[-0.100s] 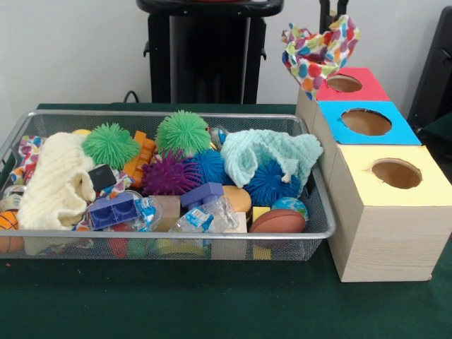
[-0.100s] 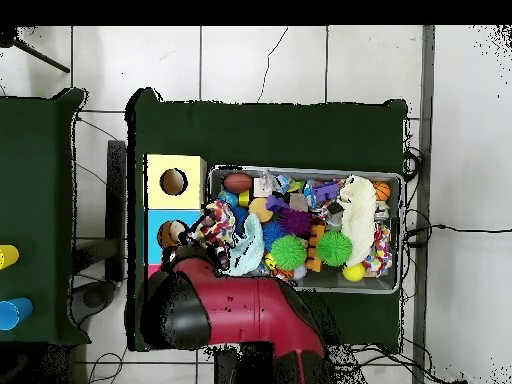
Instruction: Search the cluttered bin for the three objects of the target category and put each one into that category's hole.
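Dangling polka-dot cloth [image 1: 319, 51] over bin edge by blue-top box | mesh bin [image 1: 321, 212] w/ spiky balls

A robotics lab or test room is indicated. A tabletop [image 1: 212, 304] covered in dark green cloth is set on a pale tiled floor [image 2: 260, 65], with black cables [image 2: 425, 228] trailed loosely across the tiles. A red and black robot arm [image 2: 245, 310] is mounted at one side. A wire mesh bin [image 1: 169, 244] crammed with mixed toys and cloths is placed beside a row of wooden boxes [image 1: 385, 226], each topped in red, blue or yellow and cut with a round hole, as in a staged sorting trial.
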Controlling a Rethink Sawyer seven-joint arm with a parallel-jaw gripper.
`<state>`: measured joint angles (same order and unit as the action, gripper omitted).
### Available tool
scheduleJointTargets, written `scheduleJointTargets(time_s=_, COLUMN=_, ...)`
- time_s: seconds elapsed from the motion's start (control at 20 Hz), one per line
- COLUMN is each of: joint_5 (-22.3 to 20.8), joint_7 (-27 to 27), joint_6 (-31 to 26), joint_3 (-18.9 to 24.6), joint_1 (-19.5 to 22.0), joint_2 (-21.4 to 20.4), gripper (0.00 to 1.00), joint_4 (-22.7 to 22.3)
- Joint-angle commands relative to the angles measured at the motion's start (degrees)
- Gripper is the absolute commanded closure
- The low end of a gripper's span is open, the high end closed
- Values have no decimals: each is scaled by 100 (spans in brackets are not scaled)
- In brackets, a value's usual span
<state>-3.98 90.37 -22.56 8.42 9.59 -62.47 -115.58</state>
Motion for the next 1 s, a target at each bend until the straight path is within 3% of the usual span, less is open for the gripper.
scheduleJointTargets(time_s=0.05, joint_5=293, joint_7=1785, joint_6=-753, joint_3=-538, joint_1=-416, joint_2=649, gripper=100, joint_4=911)
scheduleJointTargets(time_s=0.2, joint_5=399, joint_7=1823, joint_6=-696, joint_3=-698, joint_1=-620, joint_2=843, gripper=100, joint_4=1086)
scheduleJointTargets(time_s=0.45, joint_5=605, joint_7=1978, joint_6=-1, joint_3=-988, joint_1=-1075, joint_2=1382, gripper=100, joint_4=1223)
scheduleJointTargets(time_s=1.0, joint_5=1017, joint_7=2177, joint_6=-84, joint_3=-1321, joint_1=-1686, joint_2=1755, gripper=100, joint_4=1566)
